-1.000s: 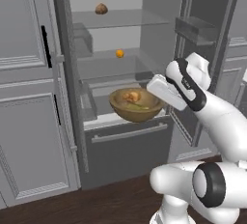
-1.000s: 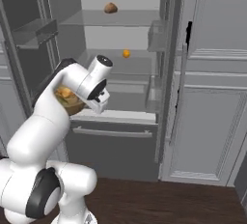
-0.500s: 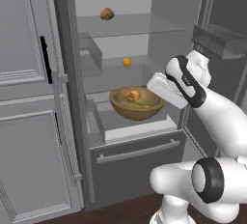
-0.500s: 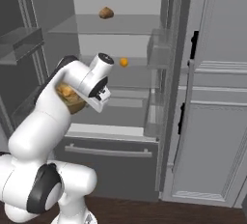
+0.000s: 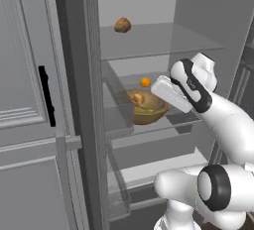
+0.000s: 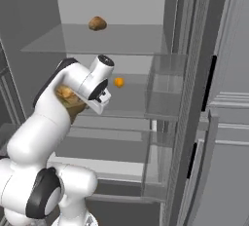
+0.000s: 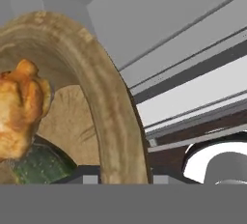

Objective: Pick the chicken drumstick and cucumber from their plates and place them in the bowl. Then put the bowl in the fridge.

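The bowl point(image 5: 147, 109), loaded with drumstick point(image 7: 19, 112) and cucumber point(image 7: 41, 166), is being held by its rim in the clamped gripper point(image 7: 120, 179). It is being kept level at the fridge point(image 5: 163, 45) shelf, so nothing gets spilled.

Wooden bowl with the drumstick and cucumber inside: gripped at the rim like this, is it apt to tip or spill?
The bowl looks rigid and thick-rimmed, so it likely won't flex. Held at one edge, it may sag. The chicken drumstick and cucumber lie loose and could slide.
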